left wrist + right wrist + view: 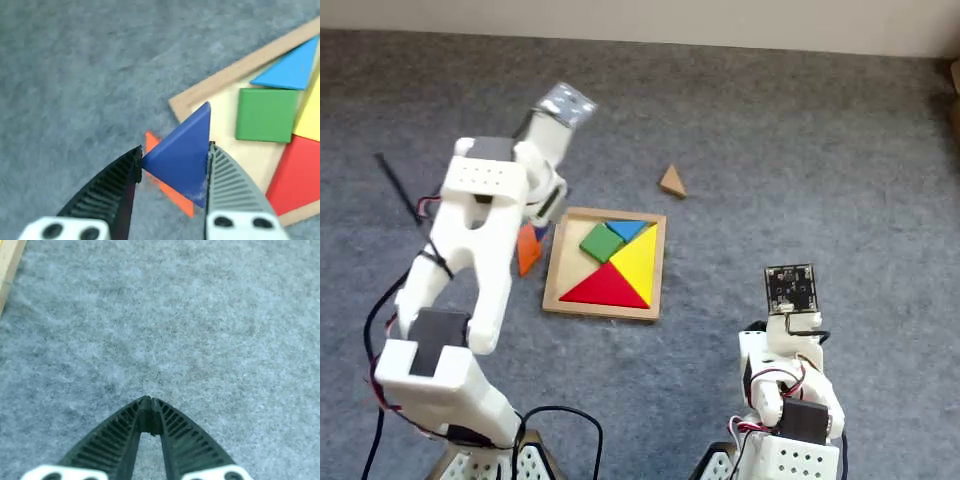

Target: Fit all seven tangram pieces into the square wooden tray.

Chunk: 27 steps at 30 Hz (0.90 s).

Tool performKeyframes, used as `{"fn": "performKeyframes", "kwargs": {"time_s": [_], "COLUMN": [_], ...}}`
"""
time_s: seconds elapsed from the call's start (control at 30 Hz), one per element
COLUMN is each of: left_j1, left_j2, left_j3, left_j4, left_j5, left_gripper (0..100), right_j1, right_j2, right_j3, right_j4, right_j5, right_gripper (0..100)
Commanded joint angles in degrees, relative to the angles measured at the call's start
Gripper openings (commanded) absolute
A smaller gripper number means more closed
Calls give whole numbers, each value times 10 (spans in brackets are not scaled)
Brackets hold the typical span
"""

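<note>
Counts four of seven in tray (pixel 605 309): green square (pixel 601 242), light blue triangle (pixel 627 230), yellow triangle (pixel 638 262), red triangle (pixel 604 288). Leaves three outside. Shows left gripper (pixel 174 150) clamping dark blue triangle (pixel 182 155) just left of tray, above orange piece (pixel 527 250) on bench. Places tan triangle (pixel 671 181) beyond tray's far right corner. Shows right gripper (pixel 150 400) pinched closed, empty.

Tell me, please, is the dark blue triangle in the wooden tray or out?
Out: the left gripper holds the dark blue triangle beside the wooden tray, near its corner.

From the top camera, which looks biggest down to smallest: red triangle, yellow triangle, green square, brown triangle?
Largest: red triangle and yellow triangle, which look alike, so no ranking between them.
Next: green square.
Smallest: brown triangle.
</note>
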State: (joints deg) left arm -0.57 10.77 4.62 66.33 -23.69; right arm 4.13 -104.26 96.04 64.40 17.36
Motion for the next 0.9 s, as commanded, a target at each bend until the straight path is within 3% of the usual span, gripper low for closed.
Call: {"fn": "performKeyframes", "kwargs": {"time_s": [0.0,0.2,0.43,0.67,0.87], "left_j1": [39,47,50,89,81], "left_j2": [49,160,232,233,238], "left_j3": [-35,-148,-284,-330,-354], "left_j4": [-13,29,148,219,218], "left_j5": [-31,-71,-73,-72,-33], "left_gripper": [8,14,139,171,242], "right_j1": [7,7,7,7,7], "right_j2": [-8,-8,-8,-8,-8], "right_j3": [75,75,75,75,75], "right_j4": [-7,-7,-8,-8,-8], "right_j5": [-4,-4,-4,-4,-4], "right_gripper": [5,5,5,5,5]}}
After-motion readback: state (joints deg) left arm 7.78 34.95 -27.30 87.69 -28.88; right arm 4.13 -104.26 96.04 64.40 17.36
